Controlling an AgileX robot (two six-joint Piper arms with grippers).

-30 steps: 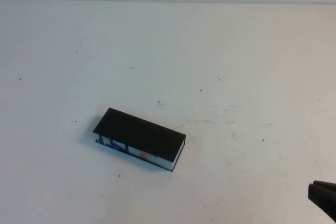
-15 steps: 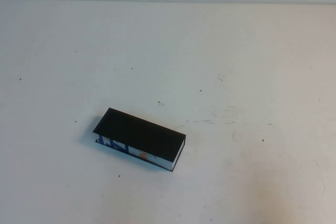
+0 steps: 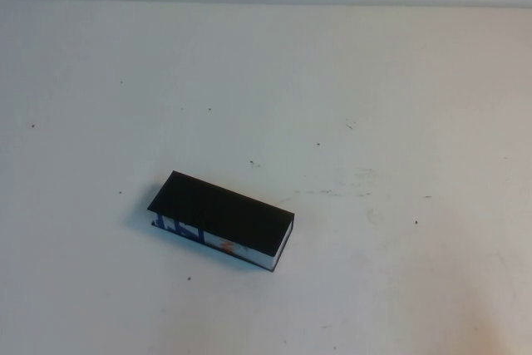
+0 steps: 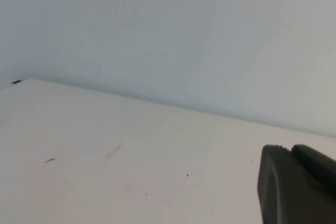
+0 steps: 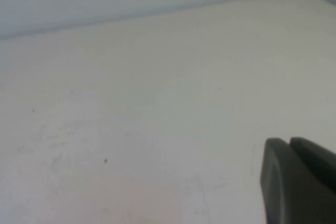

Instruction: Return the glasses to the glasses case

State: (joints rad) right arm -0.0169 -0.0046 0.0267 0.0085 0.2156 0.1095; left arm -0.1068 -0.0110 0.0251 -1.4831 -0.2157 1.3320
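Note:
The glasses case (image 3: 222, 214) is a flat black box lying closed on the white table, left of the middle in the high view, with its white, blue and orange printed edge facing me. The glasses are not in view. Neither arm shows in the high view. In the left wrist view my left gripper (image 4: 289, 148) is shut and empty over bare table. In the right wrist view my right gripper (image 5: 287, 141) is shut and empty over bare table. The case shows in neither wrist view.
The white table (image 3: 374, 106) has small dark specks and faint scuffs. A pale wall (image 4: 184, 35) rises behind its far edge.
The right gripper's tip showed at the lower right corner of the high view one second ago and has since drawn out of that view. The case has not moved.

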